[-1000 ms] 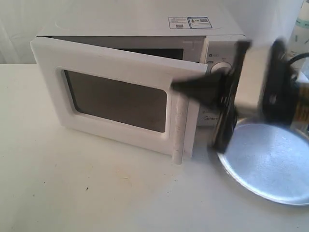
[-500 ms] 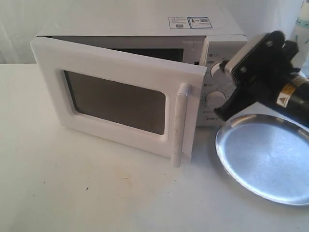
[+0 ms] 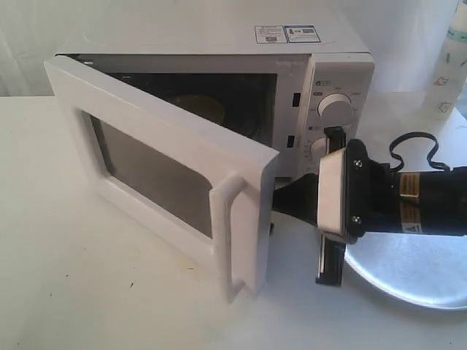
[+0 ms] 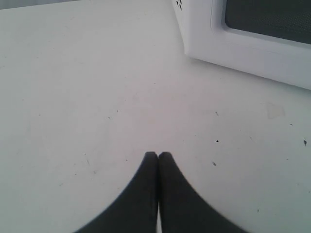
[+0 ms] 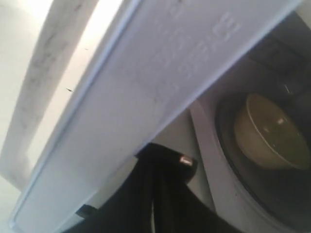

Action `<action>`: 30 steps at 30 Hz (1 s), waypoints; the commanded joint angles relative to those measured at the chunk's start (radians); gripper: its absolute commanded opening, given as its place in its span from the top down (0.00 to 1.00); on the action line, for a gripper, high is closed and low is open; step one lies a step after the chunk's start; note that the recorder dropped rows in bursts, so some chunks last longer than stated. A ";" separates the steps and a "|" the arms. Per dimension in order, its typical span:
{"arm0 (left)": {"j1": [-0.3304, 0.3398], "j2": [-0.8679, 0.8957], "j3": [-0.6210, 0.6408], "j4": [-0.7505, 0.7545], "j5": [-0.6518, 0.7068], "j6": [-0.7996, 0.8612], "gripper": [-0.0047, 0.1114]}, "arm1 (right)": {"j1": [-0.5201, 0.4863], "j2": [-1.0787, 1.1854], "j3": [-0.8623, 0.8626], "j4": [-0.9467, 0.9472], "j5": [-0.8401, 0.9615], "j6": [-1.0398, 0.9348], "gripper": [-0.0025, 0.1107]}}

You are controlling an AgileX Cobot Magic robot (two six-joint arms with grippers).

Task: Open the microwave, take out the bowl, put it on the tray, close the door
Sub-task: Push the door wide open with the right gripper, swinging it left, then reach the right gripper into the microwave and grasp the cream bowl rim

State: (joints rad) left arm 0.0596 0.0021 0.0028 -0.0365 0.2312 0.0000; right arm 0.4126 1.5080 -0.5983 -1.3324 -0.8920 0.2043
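Note:
The white microwave [image 3: 219, 36] stands at the back with its door [image 3: 146, 175] swung partly open, the bar handle [image 3: 232, 233] pointing toward the front. Inside, on the dark turntable, sits the cream bowl [image 3: 198, 108], also seen in the right wrist view as the bowl [image 5: 269, 131]. My right gripper [image 3: 281, 202] is shut, its tips tucked behind the door's free edge against the inner face [image 5: 160, 82]. The silver tray [image 3: 416, 281] lies right of the microwave, largely hidden under the right arm. My left gripper [image 4: 158, 154] is shut and empty above bare table, near the door's lower corner [image 4: 252, 43].
A white bottle [image 3: 452, 65] stands at the back right. A black cable [image 3: 412, 149] loops over the right arm. The white table [image 3: 73, 292] stretches in front and to the left of the door.
The door has swung much wider, showing the bowl inside. My right gripper has dropped from beside the knobs to behind the door's free edge.

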 commanded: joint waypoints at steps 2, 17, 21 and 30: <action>-0.003 -0.002 -0.003 -0.008 0.002 0.000 0.96 | -0.001 -0.011 -0.019 0.233 -0.112 0.070 0.98; -0.003 -0.002 -0.003 -0.008 0.002 0.000 0.96 | 0.055 -0.135 -0.019 0.170 -0.329 0.034 0.98; -0.003 -0.002 -0.003 -0.008 0.002 0.000 0.96 | 0.067 -0.164 -0.021 0.132 -0.329 0.090 0.98; -0.003 -0.002 -0.003 -0.008 0.002 0.000 0.96 | 0.129 -0.151 -0.037 0.455 -0.074 -0.002 0.98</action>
State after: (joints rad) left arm 0.0596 0.0021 0.0028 -0.0365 0.2312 0.0000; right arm 0.5212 1.3453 -0.6215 -1.0183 -1.1032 0.2316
